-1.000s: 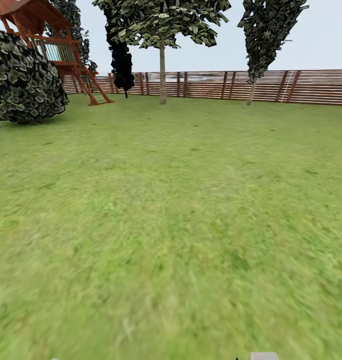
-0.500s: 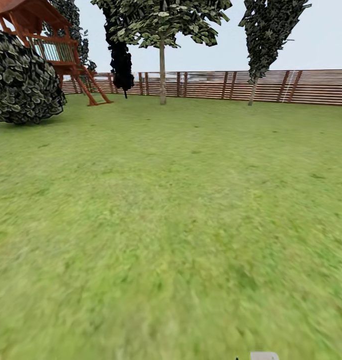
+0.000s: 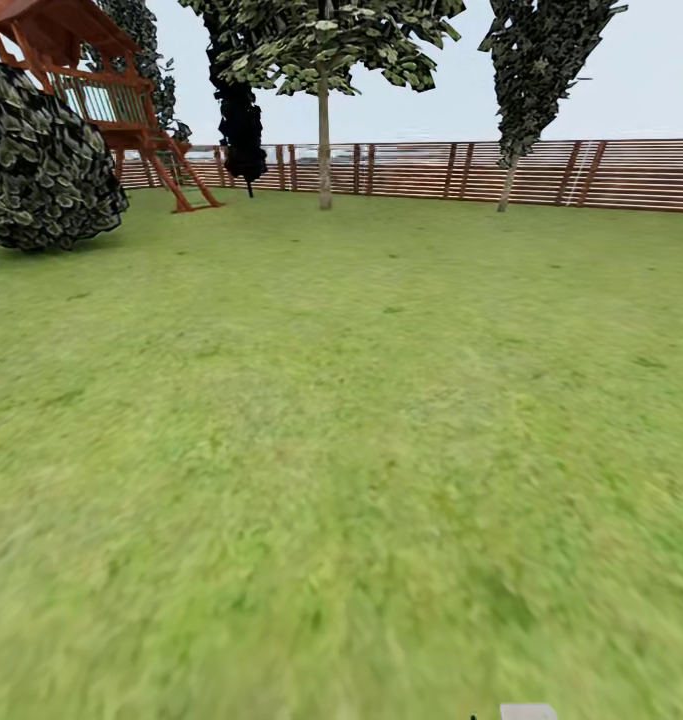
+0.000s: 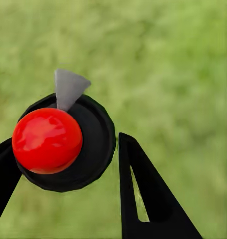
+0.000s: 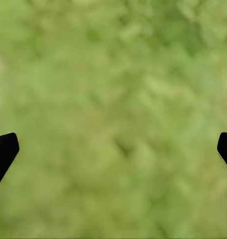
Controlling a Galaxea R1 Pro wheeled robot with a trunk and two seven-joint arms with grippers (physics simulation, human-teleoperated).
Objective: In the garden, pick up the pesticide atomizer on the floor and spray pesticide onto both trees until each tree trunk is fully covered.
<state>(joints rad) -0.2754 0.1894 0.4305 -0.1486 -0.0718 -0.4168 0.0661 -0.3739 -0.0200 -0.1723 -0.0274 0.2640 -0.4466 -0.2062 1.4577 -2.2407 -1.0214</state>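
Left wrist view: left end effector (image 4: 68,164) gripping red-capped black atomizer (image 4: 63,142); right end effector (image 5: 113,149) spread, empty. Pale-trunked tree (image 3: 324,140) far, unsprayed.

My left claw (image 4: 63,164) points down, its two black fingers (image 4: 143,194) closed around a round black object with a red ball top. My right claw (image 5: 113,149) also faces down, fingers spread wide apart with nothing between them.
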